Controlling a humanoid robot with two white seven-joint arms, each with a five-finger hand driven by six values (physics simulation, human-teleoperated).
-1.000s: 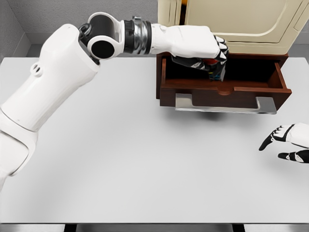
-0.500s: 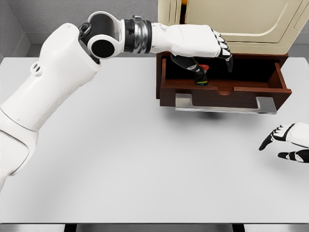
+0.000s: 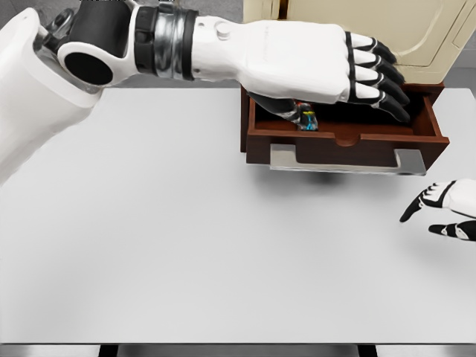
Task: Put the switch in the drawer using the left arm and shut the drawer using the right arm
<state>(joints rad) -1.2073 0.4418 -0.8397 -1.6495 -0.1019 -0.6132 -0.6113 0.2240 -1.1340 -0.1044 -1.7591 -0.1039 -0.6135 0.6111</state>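
With the small multicoloured switch (image 3: 306,119) lying in the open dark-brown wooden drawer (image 3: 342,141), the left hand (image 3: 327,67) (fingers spread, empty) overhead could be struck if the relaxed right hand (image 3: 444,212) pushes early.

White left hand (image 3: 327,63) with black fingertips, white right hand (image 3: 446,212) with black fingers at the right edge, dark reddish-brown drawer (image 3: 338,141) with a silver-grey handle (image 3: 346,160), small multicoloured switch (image 3: 307,119) inside, cream cabinet (image 3: 416,30) at the far right, pale grey table (image 3: 193,238).
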